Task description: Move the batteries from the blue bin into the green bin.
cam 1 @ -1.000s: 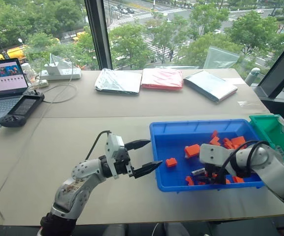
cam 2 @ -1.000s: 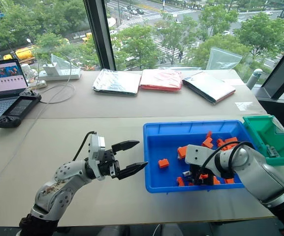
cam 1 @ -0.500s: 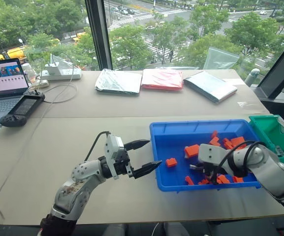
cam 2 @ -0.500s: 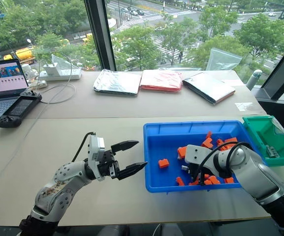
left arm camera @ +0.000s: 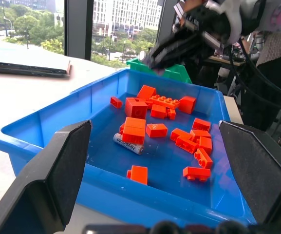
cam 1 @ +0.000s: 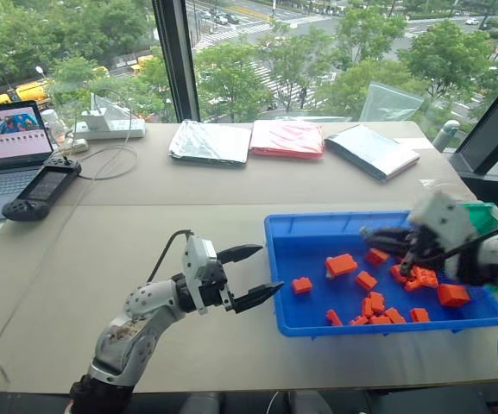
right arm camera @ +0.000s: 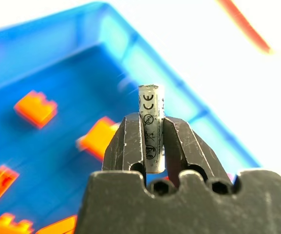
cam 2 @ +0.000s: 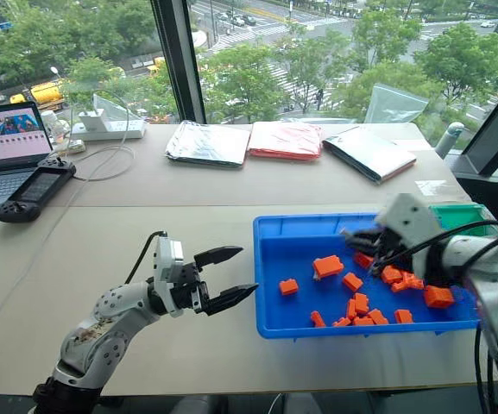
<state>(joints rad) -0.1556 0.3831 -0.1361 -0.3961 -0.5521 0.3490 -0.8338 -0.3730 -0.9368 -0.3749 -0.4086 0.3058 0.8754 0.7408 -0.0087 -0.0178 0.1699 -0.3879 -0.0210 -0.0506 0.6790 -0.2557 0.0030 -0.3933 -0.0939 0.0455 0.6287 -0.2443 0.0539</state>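
The right gripper (right arm camera: 150, 141) is raised above the blue bin (cam 1: 292, 228), fingers clamped on a battery (right arm camera: 151, 117) (upright); the left gripper (cam 1: 250, 276) is level, fingers apart.

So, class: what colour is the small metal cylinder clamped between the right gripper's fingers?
Silvery-grey battery with black printed symbols, best in the right wrist view.

Head stereo pair is looking forward-down over the table (cam 1: 102, 233), both sharing the blue bin (cam 1: 293, 323); left wrist cam is facing it low, right wrist cam hovering close above.
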